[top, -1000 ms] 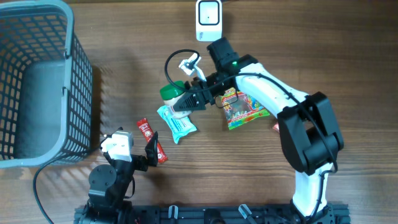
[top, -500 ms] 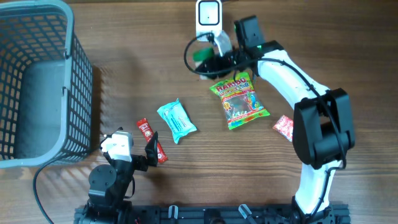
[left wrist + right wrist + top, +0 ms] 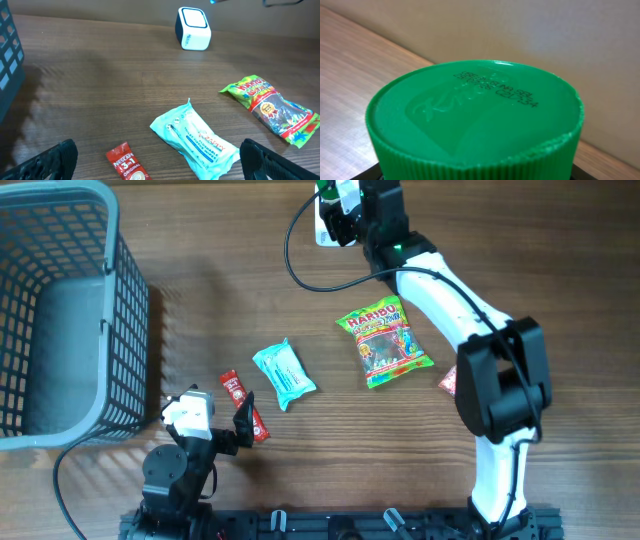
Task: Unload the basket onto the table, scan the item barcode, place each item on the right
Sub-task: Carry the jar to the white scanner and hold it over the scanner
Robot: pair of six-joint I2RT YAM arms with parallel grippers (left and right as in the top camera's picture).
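The item is a white bottle with a green ribbed cap, and the cap fills the right wrist view. My right gripper is shut on it at the table's far edge, above the white barcode scanner. From overhead only the green cap and a sliver of the scanner show past the arm. The barcode itself is not visible. My left gripper hangs open low at the near edge, with nothing between its fingers.
A Haribo bag, a teal tissue pack, a red Nescafe sachet and a red packet lie on the wooden table. A grey basket stands at the left. My right arm's black cable loops at the back.
My right arm has carried the bottle from the tissue pack in the middle to the far edge, over the scanner. The left arm has not moved.
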